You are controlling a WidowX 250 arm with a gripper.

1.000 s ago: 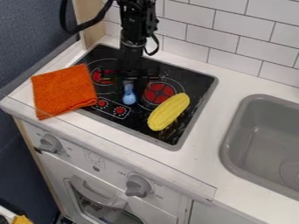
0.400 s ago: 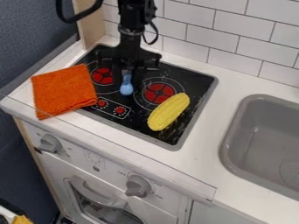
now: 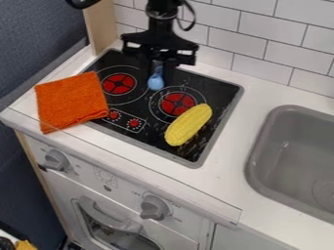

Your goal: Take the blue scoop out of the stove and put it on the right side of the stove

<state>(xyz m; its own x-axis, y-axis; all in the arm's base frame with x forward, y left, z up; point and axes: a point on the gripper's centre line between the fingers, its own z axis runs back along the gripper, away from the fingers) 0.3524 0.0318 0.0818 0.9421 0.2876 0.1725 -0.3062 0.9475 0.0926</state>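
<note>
Small, light-blue, round-ended scoop (image 3: 156,83)

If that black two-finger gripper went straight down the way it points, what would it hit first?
Probably the flat black stove top, with the rounded light-blue scoop in the gripper touching down first. How high it hangs is hard to judge.

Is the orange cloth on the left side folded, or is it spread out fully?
Folded: the orange cloth shows doubled layers along its lower edge.
</note>
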